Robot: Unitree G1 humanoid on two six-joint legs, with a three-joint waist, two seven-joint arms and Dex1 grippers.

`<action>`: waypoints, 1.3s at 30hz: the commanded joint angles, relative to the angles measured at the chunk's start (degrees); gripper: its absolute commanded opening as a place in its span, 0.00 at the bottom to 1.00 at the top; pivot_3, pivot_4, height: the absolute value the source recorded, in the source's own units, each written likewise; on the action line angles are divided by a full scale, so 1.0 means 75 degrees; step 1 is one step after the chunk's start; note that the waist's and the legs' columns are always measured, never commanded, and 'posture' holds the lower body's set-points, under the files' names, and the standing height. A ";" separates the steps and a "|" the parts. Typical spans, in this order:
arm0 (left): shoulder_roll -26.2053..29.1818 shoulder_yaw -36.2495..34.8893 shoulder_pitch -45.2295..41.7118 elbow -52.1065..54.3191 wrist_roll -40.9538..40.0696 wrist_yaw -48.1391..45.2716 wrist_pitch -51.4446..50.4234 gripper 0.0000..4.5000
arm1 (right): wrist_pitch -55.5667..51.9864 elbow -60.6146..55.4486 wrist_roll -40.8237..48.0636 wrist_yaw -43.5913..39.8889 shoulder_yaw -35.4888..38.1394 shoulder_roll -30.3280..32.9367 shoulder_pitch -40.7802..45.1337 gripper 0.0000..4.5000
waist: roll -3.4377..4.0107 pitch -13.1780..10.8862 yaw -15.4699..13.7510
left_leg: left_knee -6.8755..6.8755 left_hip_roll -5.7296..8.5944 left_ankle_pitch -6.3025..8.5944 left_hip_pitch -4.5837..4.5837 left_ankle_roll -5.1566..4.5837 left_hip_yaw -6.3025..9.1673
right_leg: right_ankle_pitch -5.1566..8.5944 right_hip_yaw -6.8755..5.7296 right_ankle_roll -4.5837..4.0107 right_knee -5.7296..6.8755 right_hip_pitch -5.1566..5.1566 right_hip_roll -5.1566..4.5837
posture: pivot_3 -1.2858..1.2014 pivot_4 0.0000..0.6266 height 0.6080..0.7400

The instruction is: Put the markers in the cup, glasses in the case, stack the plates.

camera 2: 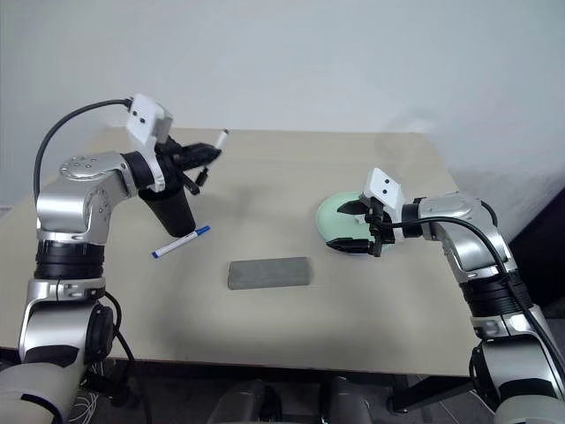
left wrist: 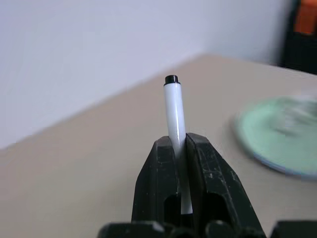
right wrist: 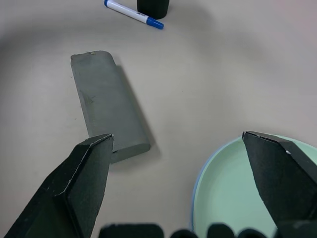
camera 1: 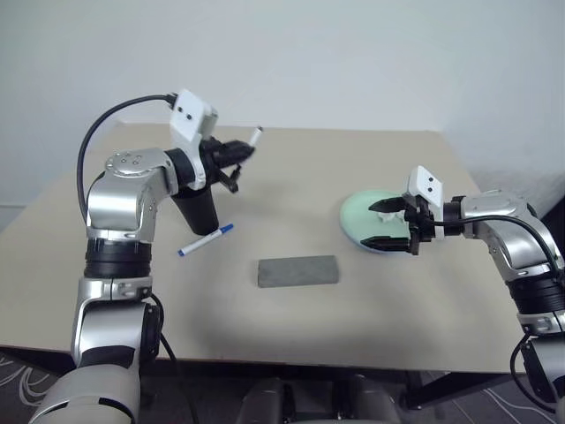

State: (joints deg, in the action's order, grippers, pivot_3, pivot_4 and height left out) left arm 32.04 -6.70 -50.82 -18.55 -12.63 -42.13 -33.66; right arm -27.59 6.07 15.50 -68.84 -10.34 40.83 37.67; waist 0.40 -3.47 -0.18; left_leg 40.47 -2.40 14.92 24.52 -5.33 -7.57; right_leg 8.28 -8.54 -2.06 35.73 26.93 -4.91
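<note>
While the black-capped marker [camera 1: 253,139] juts from the left gripper [camera 1: 237,152], clamped tight in the upper left of the frame above the cup [camera 1: 199,210], the blue-capped marker [camera 1: 206,239] lies beside it; the right gripper [camera 1: 395,223] hangs wide apart over the stacked plates [camera 1: 353,216], right of the case [camera 1: 298,271].

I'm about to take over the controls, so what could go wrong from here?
The left end effector pinches the black-capped marker around its middle, raised beside the cup; it may pivot or slip before reaching the rim. The blue-capped marker lies right at the cup's base, so lowering the arm could knock it or tip the cup. The open right end effector over the plates could nudge them.
</note>
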 commanded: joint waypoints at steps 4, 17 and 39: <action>0.0152 -0.0674 -0.0400 -0.1681 0.0423 0.1442 0.2014 0.01 | 0.0067 -0.0065 0.0037 0.0042 0.0189 -0.0055 0.0276 1.00 | -0.0001 0.0001 -0.0002 | 0.0001 -0.0003 -0.0008 -0.0004 -0.0003 -0.0002 | 0.0002 -0.0001 -0.0003 -0.0001 -0.0002 -0.0005 | 0.52 0.00 0.94; 0.0058 -0.0556 0.0111 -0.3417 0.0702 0.1771 0.3935 0.01 | 0.0002 -0.0079 0.0050 0.0038 0.0206 -0.0108 0.0350 1.00 | -0.0010 0.0004 -0.0045 | -0.0003 0.0000 -0.0014 0.0009 0.0018 -0.0007 | -0.0002 0.0000 -0.0003 0.0000 0.0015 -0.0009 | 0.52 0.00 0.94; -0.0053 -0.0452 0.0361 -0.3070 0.0566 0.1178 0.3597 0.58 | 0.0024 -0.0063 0.0028 0.0074 0.0184 -0.0150 0.0368 1.00 | -0.0013 0.0005 -0.0043 | -0.0002 -0.0004 -0.0005 0.0008 0.0000 -0.0007 | -0.0003 -0.0003 -0.0003 0.0002 0.0015 -0.0009 | 0.52 0.00 0.94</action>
State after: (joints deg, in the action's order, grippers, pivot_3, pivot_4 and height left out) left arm 30.71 -9.66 -47.34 -44.80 -7.81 -33.36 -6.90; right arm -27.79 6.10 15.54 -68.55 -10.33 39.68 38.50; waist 0.30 -3.43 -0.50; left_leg 40.45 -2.43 14.88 24.58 -5.33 -7.62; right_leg 8.25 -8.57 -2.08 35.74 27.04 -4.98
